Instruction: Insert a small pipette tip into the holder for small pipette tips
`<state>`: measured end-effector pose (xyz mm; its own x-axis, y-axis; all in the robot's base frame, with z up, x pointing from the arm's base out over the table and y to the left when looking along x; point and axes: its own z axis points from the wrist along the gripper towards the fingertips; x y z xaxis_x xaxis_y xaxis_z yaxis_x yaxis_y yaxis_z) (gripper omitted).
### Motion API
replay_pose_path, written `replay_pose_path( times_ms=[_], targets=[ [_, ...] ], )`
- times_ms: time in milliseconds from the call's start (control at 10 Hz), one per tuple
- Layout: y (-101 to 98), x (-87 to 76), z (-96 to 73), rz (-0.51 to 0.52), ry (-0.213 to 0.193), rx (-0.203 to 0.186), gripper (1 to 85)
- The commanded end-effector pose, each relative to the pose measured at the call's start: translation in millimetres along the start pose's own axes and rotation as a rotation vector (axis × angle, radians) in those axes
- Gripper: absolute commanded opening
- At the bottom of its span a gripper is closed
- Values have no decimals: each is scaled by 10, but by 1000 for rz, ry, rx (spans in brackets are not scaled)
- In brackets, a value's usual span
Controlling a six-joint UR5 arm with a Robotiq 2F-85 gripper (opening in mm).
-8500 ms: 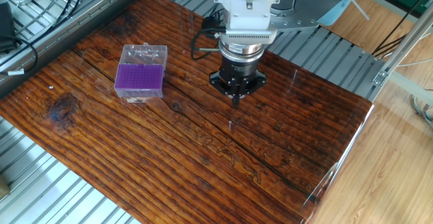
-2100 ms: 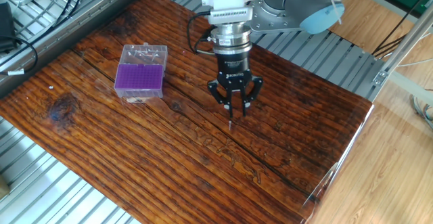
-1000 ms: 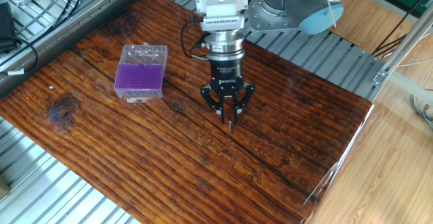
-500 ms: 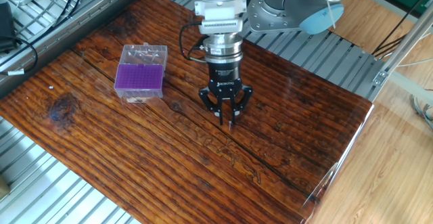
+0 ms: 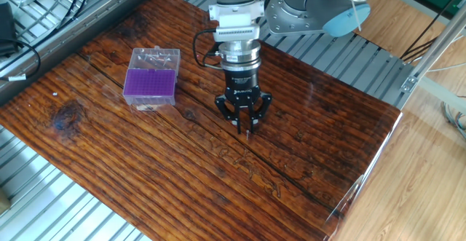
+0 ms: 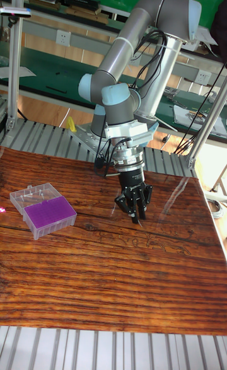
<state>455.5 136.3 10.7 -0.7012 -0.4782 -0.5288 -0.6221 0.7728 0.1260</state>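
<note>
The holder for small pipette tips (image 5: 151,84) (image 6: 50,213) is a small clear box with a purple grid top, and its clear lid (image 5: 155,56) lies open behind it. It stands on the left part of the wooden table (image 5: 145,161). My gripper (image 5: 244,127) (image 6: 134,216) points down at a slant over the table's middle, well to the right of the holder. Its fingers are open over a small pipette tip (image 5: 247,133) (image 6: 136,221), a thin pale sliver poking out below them, just above the wood.
Ribbed metal benching (image 5: 44,197) surrounds the table. Black cables (image 5: 29,48) lie at the far left. A metal post (image 5: 426,55) rises at the right, beside the table's glossy right edge (image 5: 371,164).
Over the last second the gripper has drifted slightly left, toward the holder, while coming down and opening its fingers. The holder has not moved.
</note>
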Motion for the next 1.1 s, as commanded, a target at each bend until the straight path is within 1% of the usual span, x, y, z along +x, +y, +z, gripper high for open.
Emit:
replay_pose_path(
  times_ms=[0,500,600,700,1000],
  targets=[
    [-17,-16,-3,16,-4,0,317],
    [5,-38,32,23,-3,2,313],
    [8,-52,36,28,-3,7,300],
    [-2,-53,46,28,-2,12,290],
    [-9,-27,93,22,-1,11,287]
  ],
)
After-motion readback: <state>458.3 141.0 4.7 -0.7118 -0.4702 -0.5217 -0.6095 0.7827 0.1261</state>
